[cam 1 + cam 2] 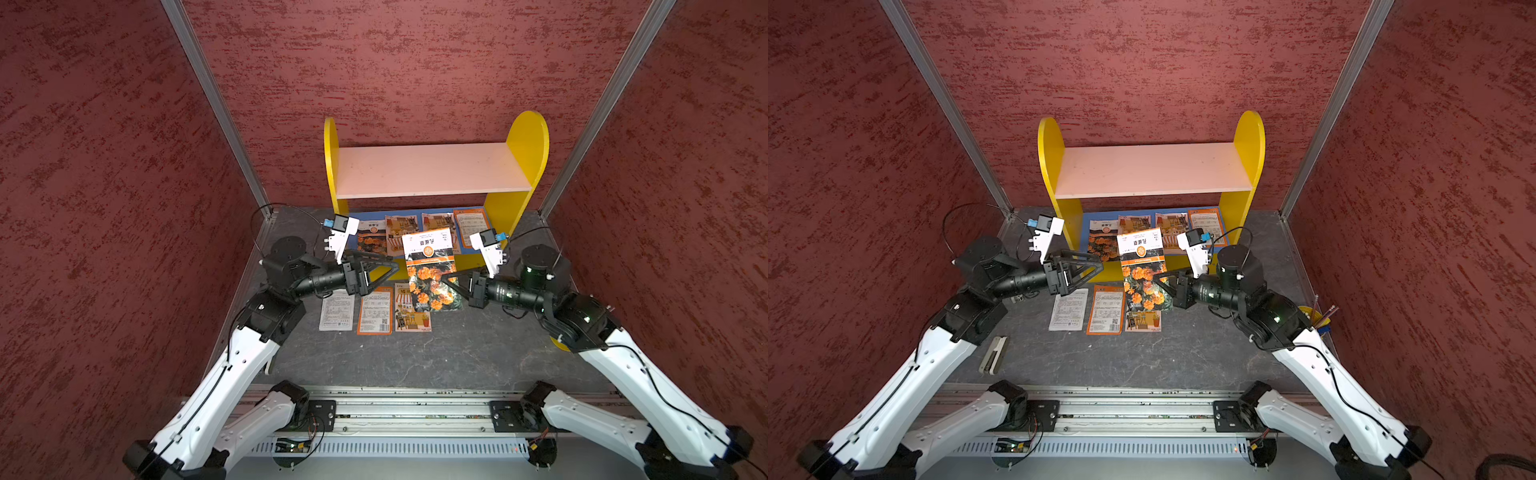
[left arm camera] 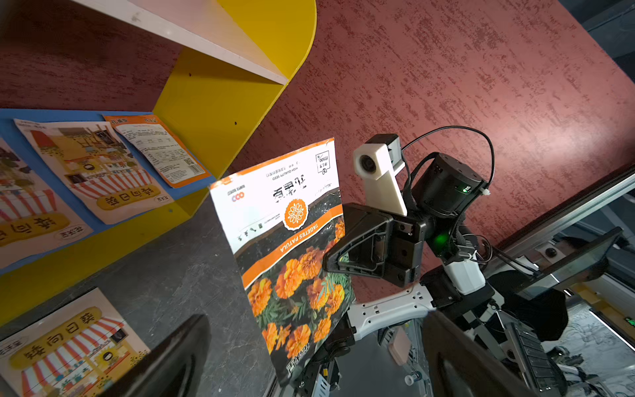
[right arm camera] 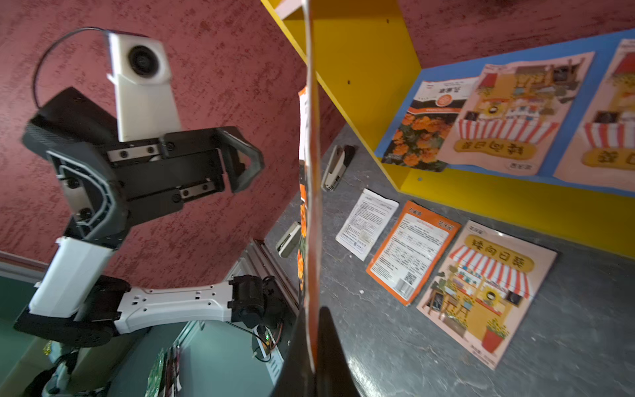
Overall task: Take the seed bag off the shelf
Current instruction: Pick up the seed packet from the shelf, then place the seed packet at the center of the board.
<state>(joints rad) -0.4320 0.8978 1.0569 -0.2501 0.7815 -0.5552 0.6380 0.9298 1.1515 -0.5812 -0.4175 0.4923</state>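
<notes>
Your right gripper point(image 1: 448, 280) is pressed together on one side edge of the seed bag point(image 1: 430, 266), pinching it low down among the printed orange flowers. From the fingertips the bag stands upright in the air, clear of the shelf, with its white header end uppermost. Across the bag from that gripper, your left gripper point(image 1: 386, 268) faces it with its jaws spread wide, near the bag's opposite edge but not touching it.

Below both grippers, three flat packets point(image 1: 375, 311) lie side by side on the dark table point(image 1: 415, 365). Beyond the grippers stands the shelf point(image 1: 528, 141). Four more packets lie in a row on its blue lower board point(image 2: 51, 114). Its pale pink upper board point(image 1: 428, 170) sits higher and further back.
</notes>
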